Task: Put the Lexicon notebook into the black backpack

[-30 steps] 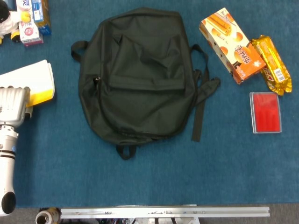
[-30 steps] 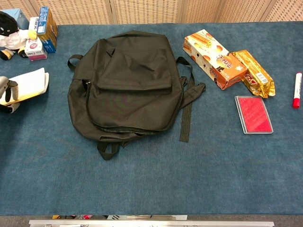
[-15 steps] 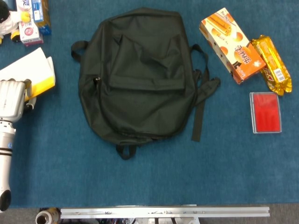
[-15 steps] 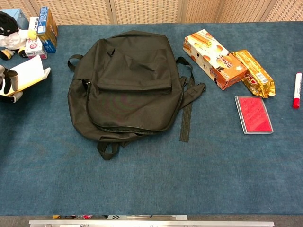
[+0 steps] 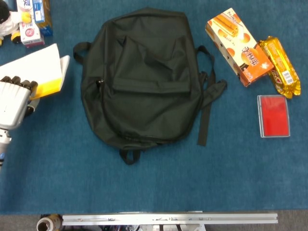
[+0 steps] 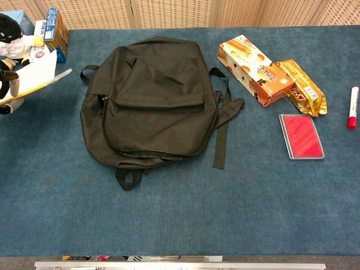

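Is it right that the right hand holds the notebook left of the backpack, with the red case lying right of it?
Not quite: the left hand, not the right, holds the notebook, as the head view shows. It is left of the backpack, the red case right.

Bright, even light from overhead fills both views. Shadows are soft and thin, hugging the edges of the backpack (image 5: pixel 140 79), whose black cloth swallows most detail. A faint sheen lies on the red case (image 5: pixel 274 116) right of it. Focus is sharp throughout.
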You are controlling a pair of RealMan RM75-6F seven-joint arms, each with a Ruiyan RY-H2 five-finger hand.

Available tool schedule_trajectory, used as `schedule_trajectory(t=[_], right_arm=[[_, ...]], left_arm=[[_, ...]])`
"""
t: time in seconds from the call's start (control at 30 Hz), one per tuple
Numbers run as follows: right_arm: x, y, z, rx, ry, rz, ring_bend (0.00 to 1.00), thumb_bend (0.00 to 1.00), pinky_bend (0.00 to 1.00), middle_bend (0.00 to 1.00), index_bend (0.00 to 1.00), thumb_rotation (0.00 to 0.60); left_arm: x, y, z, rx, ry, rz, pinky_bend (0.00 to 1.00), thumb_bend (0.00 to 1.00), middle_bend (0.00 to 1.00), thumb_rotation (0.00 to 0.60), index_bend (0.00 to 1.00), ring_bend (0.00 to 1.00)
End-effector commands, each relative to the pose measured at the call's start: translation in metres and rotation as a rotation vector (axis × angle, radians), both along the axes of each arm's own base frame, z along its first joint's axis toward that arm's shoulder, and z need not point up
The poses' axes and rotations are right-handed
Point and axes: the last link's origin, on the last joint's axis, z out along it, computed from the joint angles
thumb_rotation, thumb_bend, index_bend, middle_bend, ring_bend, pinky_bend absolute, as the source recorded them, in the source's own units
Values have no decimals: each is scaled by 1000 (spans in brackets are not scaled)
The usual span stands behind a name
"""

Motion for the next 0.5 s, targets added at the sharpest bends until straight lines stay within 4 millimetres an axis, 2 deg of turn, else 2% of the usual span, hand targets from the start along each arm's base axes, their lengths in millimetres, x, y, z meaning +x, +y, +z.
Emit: schedule_trajectory(t=[0.03,0.23,0.5], right_arm=[[11,-4,-8,47,-5,29,126,148,274,266,163,600],[41,-18,-25,176,-9,105,142,147,297,266,163,600],[96,-33,-76,475,-21,199,157,145,326,285,189,600]], left_arm=[[4,-4,11,10,4,-71,676,333,730,600,730,614],[12,-14,22,15,-2,-139,676,332,729,600,730,613],[23,-30,32,11,-11,-212,676,333,729,600,731,613]])
